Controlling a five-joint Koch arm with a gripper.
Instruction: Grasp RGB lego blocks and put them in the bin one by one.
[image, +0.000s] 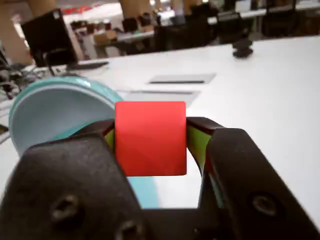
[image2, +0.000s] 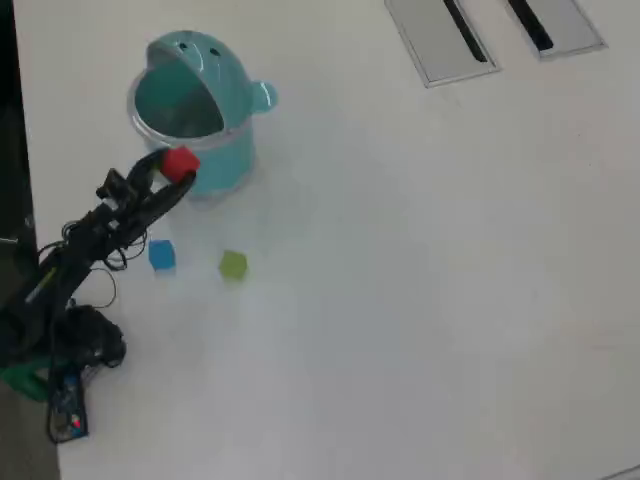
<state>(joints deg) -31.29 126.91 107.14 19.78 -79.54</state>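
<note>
Red block (image: 150, 138) sits pinched in the gripper (image2: 176, 166), raised beside the teal bin's (image2: 225, 150) near wall, toward the table's (image2: 420, 280) far-left corner in the overhead view. Released here, it could strike the rim and bounce out toward the blue (image2: 161, 255) and green (image2: 233, 264) blocks.

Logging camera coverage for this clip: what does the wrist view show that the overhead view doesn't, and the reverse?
Only the wrist view shows the green-lined pads pressing the red block's sides. Only the overhead view shows the blue block and yellow-green block lying on the table, apart from each other. Both show the gripper holding the red block beside the bin.
</note>
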